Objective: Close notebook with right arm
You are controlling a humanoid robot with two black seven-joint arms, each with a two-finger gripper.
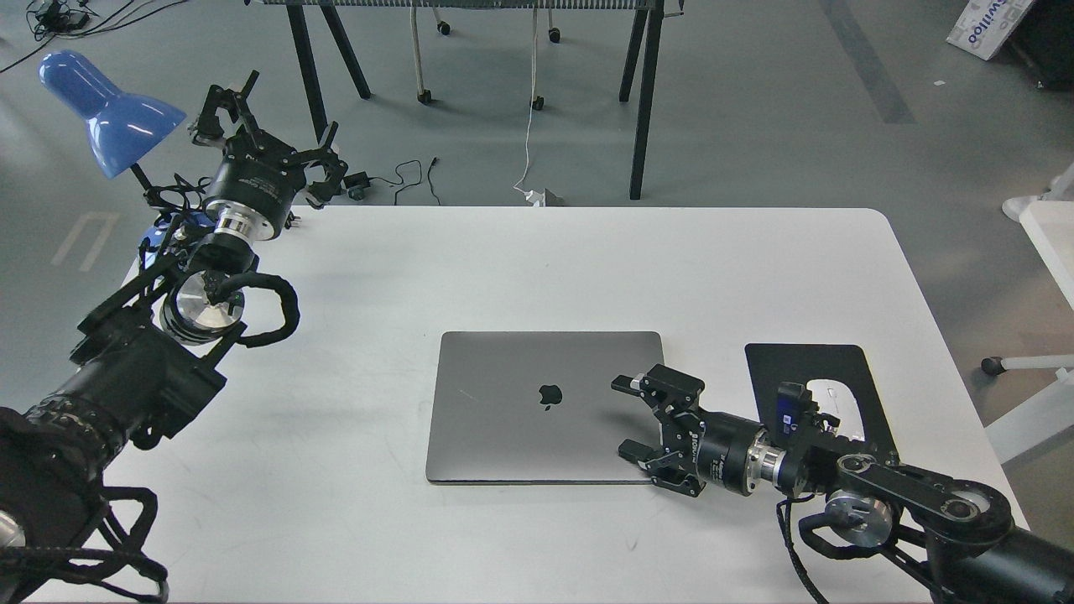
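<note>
The notebook [541,407] lies shut and flat on the white table [587,268], its grey lid with the dark apple logo facing up. My right gripper [625,417] is open over the lid's right edge, its two fingers pointing left, holding nothing. The right arm [881,486] comes in from the lower right, with a blue part near the wrist. My left gripper [268,126] is open and empty, raised above the table's far left corner, well away from the notebook.
A flat black mouse pad [810,394] with a white mouse lies right of the notebook, partly under my right arm. A blue desk lamp [105,109] stands at the far left by my left gripper. Table legs and cables are on the floor beyond.
</note>
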